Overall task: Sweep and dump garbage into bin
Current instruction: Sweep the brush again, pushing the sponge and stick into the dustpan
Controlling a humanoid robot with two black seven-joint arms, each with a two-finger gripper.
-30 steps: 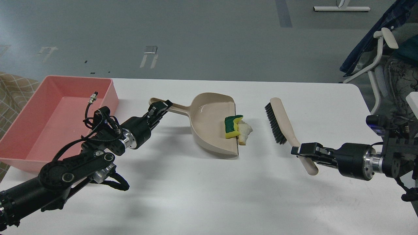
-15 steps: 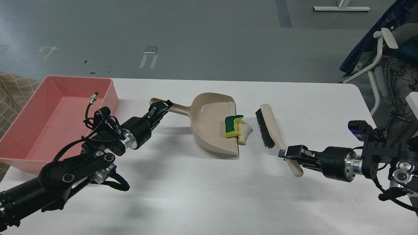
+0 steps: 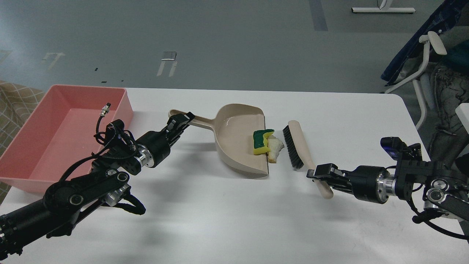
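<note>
Fingers (image 3: 182,119) of the left gripper (image 3: 179,121) are clenched on the far-left end of the dustpan handle (image 3: 196,121); fingers (image 3: 318,171) of the right gripper (image 3: 317,172) are clenched on the near end of the brush handle (image 3: 319,181). Both black arms reach inward across the white counter (image 3: 234,220), the left arm from the near-left corner and the right arm from the right edge.

Pink bin (image 3: 55,135): a shallow rectangular tub standing at the left end of the counter, well apart from the dustpan, with the left arm passing along its near-right side. Its inside shows only bare pink floor.

Beige dustpan (image 3: 238,143): lies at the centre of the counter, handle pointing left, open mouth facing right.

Hand brush (image 3: 298,148): a beige back with black bristles (image 3: 289,146) turned left toward the dustpan mouth, the head lying just beside the scraps and the handle running toward the near right.

Garbage: the yellow sponge piece (image 3: 262,142), green side up and to the left, sits at the lip of the dustpan mouth, partly inside it. The white bread slice (image 3: 275,148) with tan crust lies touching the sponge on its right, between the sponge and the bristles, resting at the dustpan's edge and partly on the counter. Whether the bristles touch the bread cannot be told.
</note>
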